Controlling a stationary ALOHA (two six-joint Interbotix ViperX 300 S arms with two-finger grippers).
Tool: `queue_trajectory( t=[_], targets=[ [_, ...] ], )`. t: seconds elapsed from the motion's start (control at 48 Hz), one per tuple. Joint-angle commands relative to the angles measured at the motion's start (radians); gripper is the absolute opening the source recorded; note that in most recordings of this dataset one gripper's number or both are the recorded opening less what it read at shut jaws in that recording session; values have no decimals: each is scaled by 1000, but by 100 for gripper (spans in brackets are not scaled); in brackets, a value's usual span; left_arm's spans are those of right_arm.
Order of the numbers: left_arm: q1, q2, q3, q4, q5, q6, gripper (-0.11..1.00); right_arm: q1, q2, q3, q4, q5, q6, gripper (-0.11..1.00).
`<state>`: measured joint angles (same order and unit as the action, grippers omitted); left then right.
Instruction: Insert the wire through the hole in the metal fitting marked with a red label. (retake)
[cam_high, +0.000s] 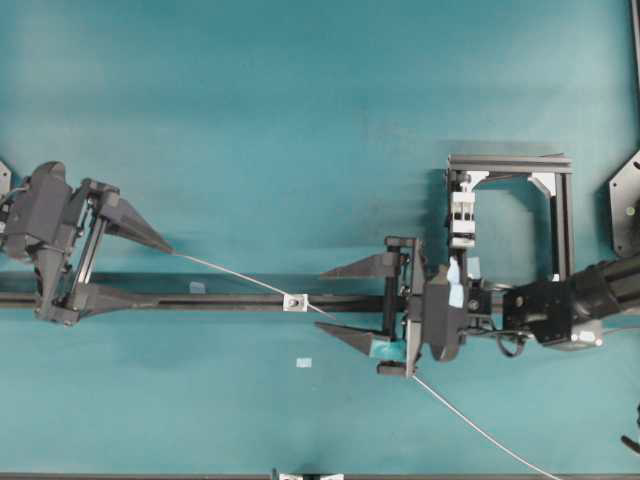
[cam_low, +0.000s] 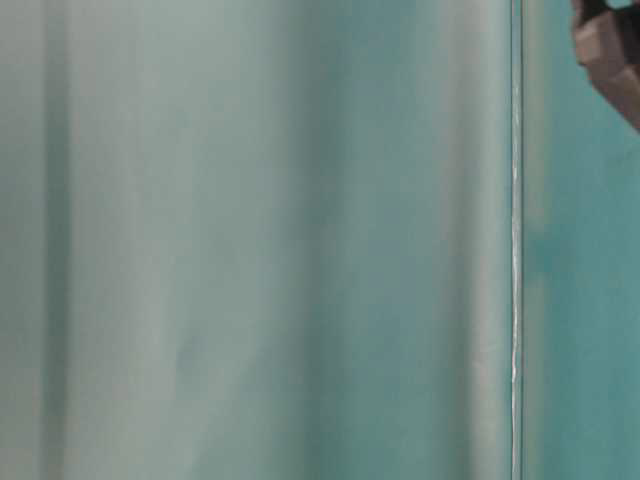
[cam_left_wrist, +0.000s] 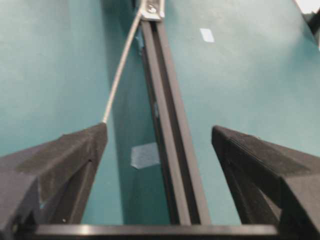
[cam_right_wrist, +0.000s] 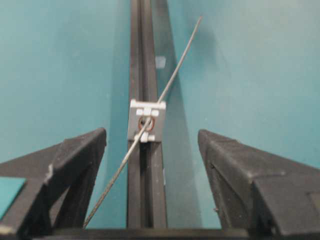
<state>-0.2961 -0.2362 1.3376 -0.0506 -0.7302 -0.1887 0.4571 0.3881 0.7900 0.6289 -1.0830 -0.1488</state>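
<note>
Both grippers stand wide open, holding nothing: right gripper (cam_right_wrist: 150, 145) straddles the black slotted rail (cam_right_wrist: 145, 200), left gripper (cam_high: 150, 268) at 9 o'clock. The thin, pale grey wire strand (cam_right_wrist: 172, 80) passes thru the dark red-ringed hole (cam_right_wrist: 145, 122) in the small silver squarish fitting (cam_right_wrist: 146, 121), centre frame, its far end at the left's upper fingertip (cam_high: 165, 246). You'd do well to regrip w/o tugging; the wire's springy, fitting's shiny & hard.
</note>
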Motion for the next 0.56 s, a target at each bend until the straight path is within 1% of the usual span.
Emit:
queue_trajectory(
  t=[0.0, 0.25, 0.541],
  targets=[
    [17, -20, -5, -2, -5, 3, 60, -8, -54, 6, 0, -5, 0, 83],
    [43, -51, -2, -2, -5, 29, 60, -37, -94, 41, 0, -5, -3, 83],
    [87, -75, 2, -2, 29, 34, 60, -58, -121, 64, 0, -3, -3, 83]
  ],
)
